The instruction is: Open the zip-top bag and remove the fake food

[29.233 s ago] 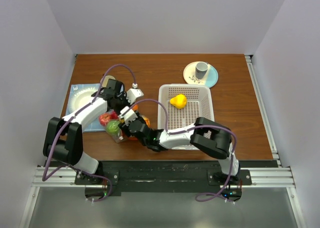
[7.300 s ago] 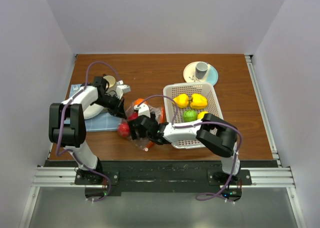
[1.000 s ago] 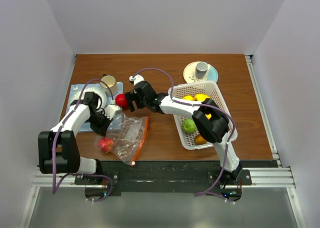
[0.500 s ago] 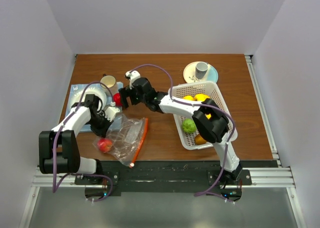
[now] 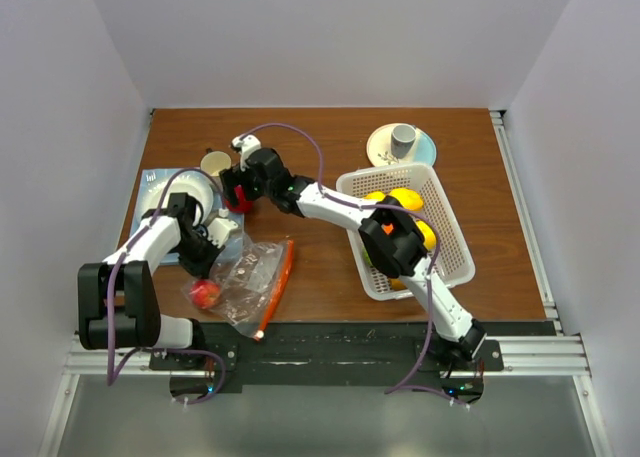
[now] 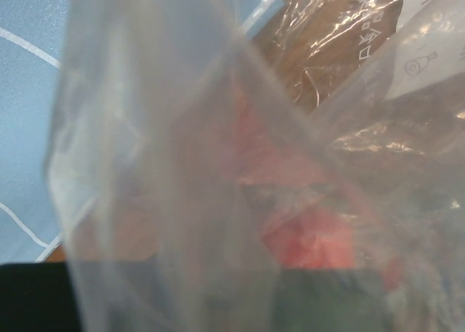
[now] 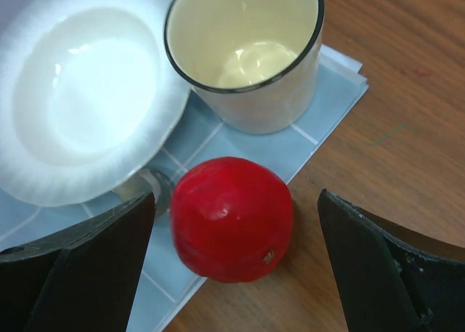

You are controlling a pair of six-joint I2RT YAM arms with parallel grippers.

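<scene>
Our left pincer (image 5: 207, 241) is squeezed tight on an edge of the clear, crinkly zip-top bag (image 5: 250, 275). The bag lies at the lower left of the wooden surface (image 5: 320, 137), and one red fruit (image 5: 205, 294) shows through the plastic. Our right pincer (image 7: 234, 200) is spread wide around a shiny round red ball (image 7: 232, 223), not touching it, beside a smooth cream cup (image 7: 243, 52). More fake food (image 5: 403, 199) sits in the holey white basket (image 5: 450, 247).

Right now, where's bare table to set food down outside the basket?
Bare wood along the back between cream cup and plate, and in front between zip-top bag and white basket. The left side is crowded: blue mat, bowl, cup, bag.
</scene>
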